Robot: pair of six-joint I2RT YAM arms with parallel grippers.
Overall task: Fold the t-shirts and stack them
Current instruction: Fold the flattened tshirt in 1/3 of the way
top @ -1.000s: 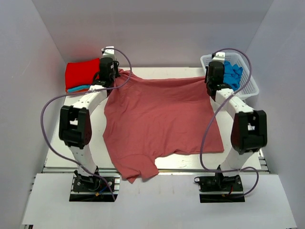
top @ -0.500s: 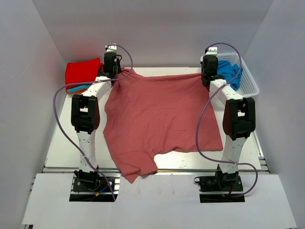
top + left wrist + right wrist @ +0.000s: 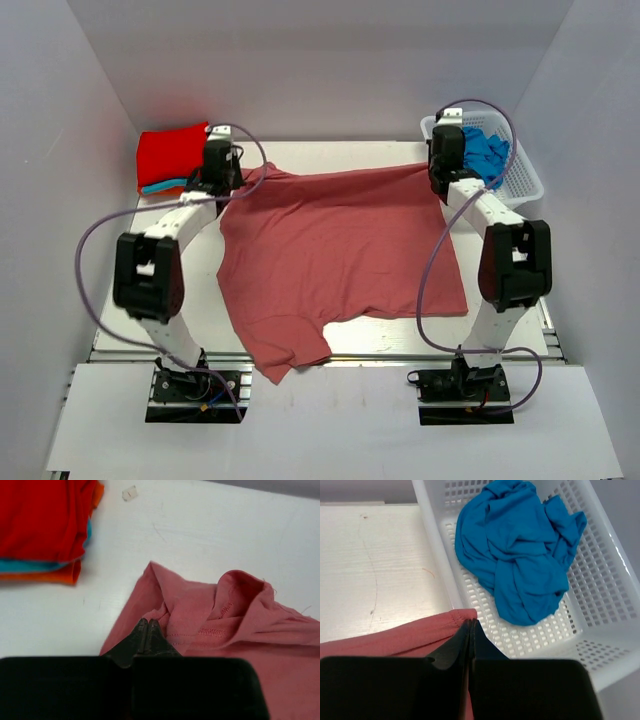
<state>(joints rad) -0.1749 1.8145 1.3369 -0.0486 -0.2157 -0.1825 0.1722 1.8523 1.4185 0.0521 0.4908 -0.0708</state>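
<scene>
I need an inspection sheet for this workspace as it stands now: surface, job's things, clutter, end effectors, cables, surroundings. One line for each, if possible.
Surface: white table, faint marks, mostly under cloth.
Job's things: rose shirt spread out; folded stack far left, red shirt above turquoise shirt and orange shirt; blue shirt crumpled in the white basket.
Clutter: small pale scrap near the stack.
End effectors: left end effector shut on the rose shirt near its collar; right end effector shut on its far right corner.
Cables: left purple cable loops outward; right purple cable crosses above the rose shirt.
Surroundings: plain white walls.
</scene>
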